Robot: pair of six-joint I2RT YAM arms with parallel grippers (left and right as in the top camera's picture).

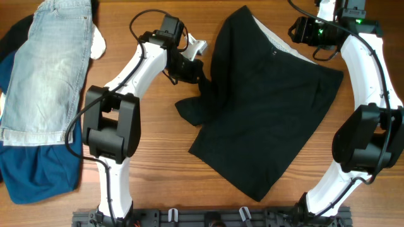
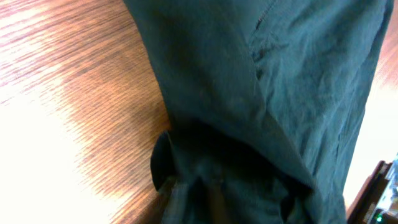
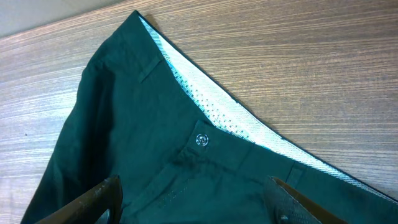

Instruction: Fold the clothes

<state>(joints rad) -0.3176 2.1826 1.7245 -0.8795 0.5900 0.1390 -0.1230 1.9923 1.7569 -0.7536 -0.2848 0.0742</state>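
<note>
The black shorts (image 1: 271, 113) lie spread across the middle of the wooden table, with the waistband at the far side showing its pale lining (image 3: 249, 127). My left gripper (image 1: 197, 74) is at the shorts' left edge, shut on a bunched fold of black fabric (image 2: 249, 93). The cloth covers much of the left wrist view and hides the fingers (image 2: 205, 199). My right gripper (image 3: 196, 205) is open and empty just above the waistband near the button (image 3: 200, 140). In the overhead view it (image 1: 298, 31) is beyond the middle of the waistband.
Faded light-blue denim shorts (image 1: 50, 63) lie at the far left on a bright blue garment (image 1: 38, 170). A dark garment (image 1: 16, 34) and a small white item (image 1: 98, 41) lie beside them. Bare wood (image 1: 158, 170) shows between the piles.
</note>
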